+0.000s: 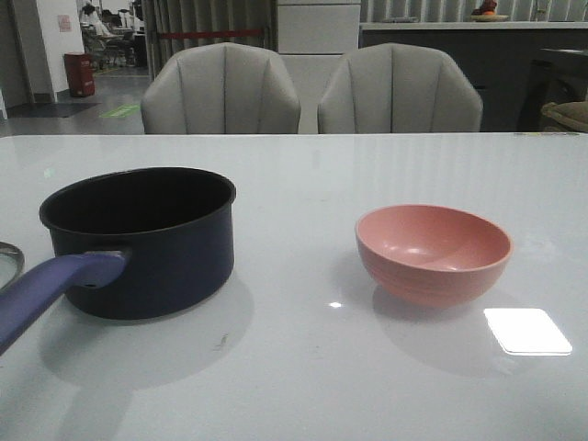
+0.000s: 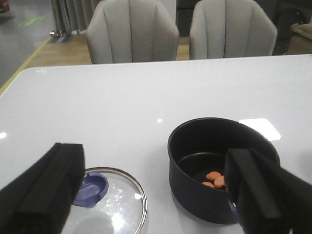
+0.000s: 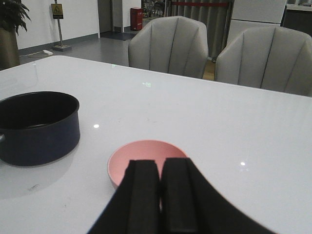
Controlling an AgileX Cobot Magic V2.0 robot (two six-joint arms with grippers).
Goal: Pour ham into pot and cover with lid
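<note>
The dark navy pot (image 1: 142, 241) stands on the left of the table, its purplish-blue handle (image 1: 50, 289) pointing toward me. In the left wrist view the pot (image 2: 214, 170) holds a few orange-pink ham chunks (image 2: 215, 179). The glass lid (image 2: 109, 204) with its blue knob (image 2: 90, 190) lies flat on the table beside the pot; only its rim (image 1: 9, 262) shows in the front view. My left gripper (image 2: 156, 195) is open above the lid and pot. My right gripper (image 3: 160, 185) is nearly shut above the near side of the pink bowl (image 3: 146, 163).
The pink bowl (image 1: 433, 251) stands upright and looks empty on the right of the white table (image 1: 303, 367). Two grey chairs (image 1: 220, 92) stand behind the far edge. A bright light reflection (image 1: 526, 331) lies on the table near the bowl.
</note>
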